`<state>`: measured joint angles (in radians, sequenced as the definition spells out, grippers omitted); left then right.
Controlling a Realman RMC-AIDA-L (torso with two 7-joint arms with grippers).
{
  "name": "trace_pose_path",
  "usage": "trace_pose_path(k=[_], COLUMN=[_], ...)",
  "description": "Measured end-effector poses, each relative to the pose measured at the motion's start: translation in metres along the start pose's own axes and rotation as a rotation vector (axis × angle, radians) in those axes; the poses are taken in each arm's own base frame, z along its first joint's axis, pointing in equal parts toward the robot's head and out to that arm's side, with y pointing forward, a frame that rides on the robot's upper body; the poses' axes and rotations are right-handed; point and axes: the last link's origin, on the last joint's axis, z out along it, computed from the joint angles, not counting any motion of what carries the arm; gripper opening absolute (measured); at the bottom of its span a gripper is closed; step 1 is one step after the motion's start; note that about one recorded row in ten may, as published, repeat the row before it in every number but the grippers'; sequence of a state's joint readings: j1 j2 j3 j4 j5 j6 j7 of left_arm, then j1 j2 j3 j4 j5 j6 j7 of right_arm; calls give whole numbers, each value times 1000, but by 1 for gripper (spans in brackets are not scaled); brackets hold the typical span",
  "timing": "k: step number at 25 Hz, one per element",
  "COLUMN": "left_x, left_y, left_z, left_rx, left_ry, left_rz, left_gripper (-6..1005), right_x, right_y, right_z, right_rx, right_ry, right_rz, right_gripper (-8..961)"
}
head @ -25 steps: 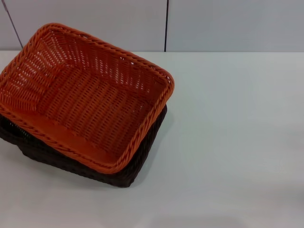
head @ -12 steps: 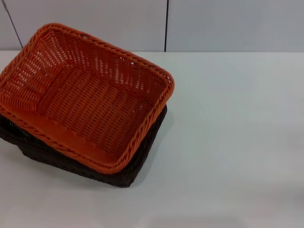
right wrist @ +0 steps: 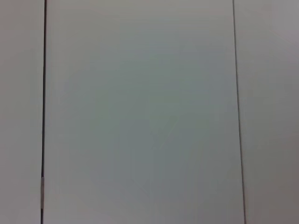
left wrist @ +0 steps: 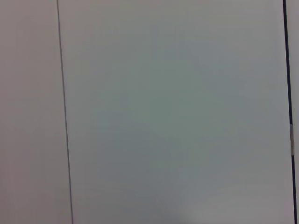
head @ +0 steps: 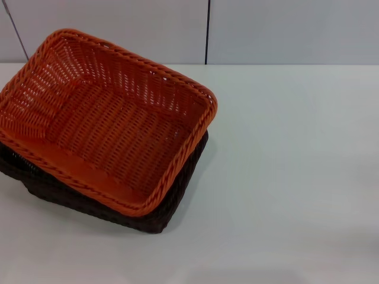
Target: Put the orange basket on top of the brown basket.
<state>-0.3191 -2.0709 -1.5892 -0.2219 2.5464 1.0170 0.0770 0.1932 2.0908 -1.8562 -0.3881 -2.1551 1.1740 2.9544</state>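
Stacking is being shown as done: the orange basket (head: 106,121) is being carried inside the brown basket (head: 155,214) at the left of the frame, skewed, so that brown rim is being exposed along the lower and left edges. Both are being borne by the white worktop (head: 284,177). Neither end effector is being shown in any view, so its state cannot be told. Only squaring the nest, if anything, is being called for next.
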Motion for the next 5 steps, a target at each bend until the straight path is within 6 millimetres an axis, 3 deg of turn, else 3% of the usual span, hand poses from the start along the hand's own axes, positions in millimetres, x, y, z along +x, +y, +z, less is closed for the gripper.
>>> trace_pose_path(k=[5], left_x=[0], left_y=[0], left_z=[0], left_rx=[0], left_ry=[0], left_rz=[1], left_gripper=[807], right_x=[0], right_y=[0], right_z=[0], right_rx=[0], right_ry=[0], right_rz=[0], right_gripper=[746])
